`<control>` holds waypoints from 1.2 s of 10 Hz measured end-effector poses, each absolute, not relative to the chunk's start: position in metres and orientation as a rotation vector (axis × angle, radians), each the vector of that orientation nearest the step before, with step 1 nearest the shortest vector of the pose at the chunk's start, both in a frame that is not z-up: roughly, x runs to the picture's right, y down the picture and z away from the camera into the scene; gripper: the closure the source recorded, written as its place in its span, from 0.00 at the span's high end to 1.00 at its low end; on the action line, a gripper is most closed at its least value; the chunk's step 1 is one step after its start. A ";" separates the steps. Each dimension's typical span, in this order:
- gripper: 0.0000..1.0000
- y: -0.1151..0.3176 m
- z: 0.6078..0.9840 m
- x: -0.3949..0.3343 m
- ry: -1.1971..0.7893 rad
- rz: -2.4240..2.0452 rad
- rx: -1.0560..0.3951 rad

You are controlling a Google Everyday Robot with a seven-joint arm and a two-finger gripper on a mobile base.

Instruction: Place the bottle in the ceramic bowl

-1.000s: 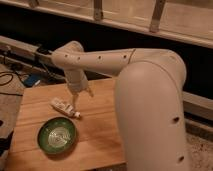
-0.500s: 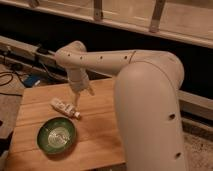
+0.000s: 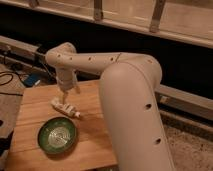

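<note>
The bottle (image 3: pixel 66 107) is small, slim and white, and lies on its side on the wooden table (image 3: pixel 35 107), just behind the ceramic bowl. That ceramic bowl (image 3: pixel 57 135) is round and green with a shiny ringed centre; it stands empty near the table's front left. My gripper (image 3: pixel 64 96) hangs from the white arm, pointing down right above the bottle's left end. Its fingers are open and hold nothing.
My bulky white arm (image 3: pixel 130 100) covers the table's right side. Cables (image 3: pixel 10 77) and a blue object (image 3: pixel 31 80) lie off the table's left edge. A metal rail (image 3: pixel 180 97) and a dark wall run behind the table.
The gripper has moved slightly left and down toward the bottle. Bottle and bowl have not moved.
</note>
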State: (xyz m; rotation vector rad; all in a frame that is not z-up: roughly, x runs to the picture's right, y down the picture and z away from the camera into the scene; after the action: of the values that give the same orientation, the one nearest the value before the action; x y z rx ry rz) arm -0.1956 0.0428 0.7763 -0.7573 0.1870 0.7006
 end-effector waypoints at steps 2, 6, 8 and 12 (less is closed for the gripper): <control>0.65 0.043 0.779 -0.199 0.054 0.666 -0.701; 0.65 0.046 0.783 -0.205 0.013 0.641 -0.661; 0.65 0.047 0.783 -0.208 0.012 0.638 -0.664; 0.65 0.072 0.808 -0.226 -0.020 0.635 -0.709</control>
State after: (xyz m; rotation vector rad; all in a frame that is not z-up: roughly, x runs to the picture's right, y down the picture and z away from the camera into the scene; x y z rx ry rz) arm -0.2265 0.0715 0.8081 -0.7095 -0.0198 0.6346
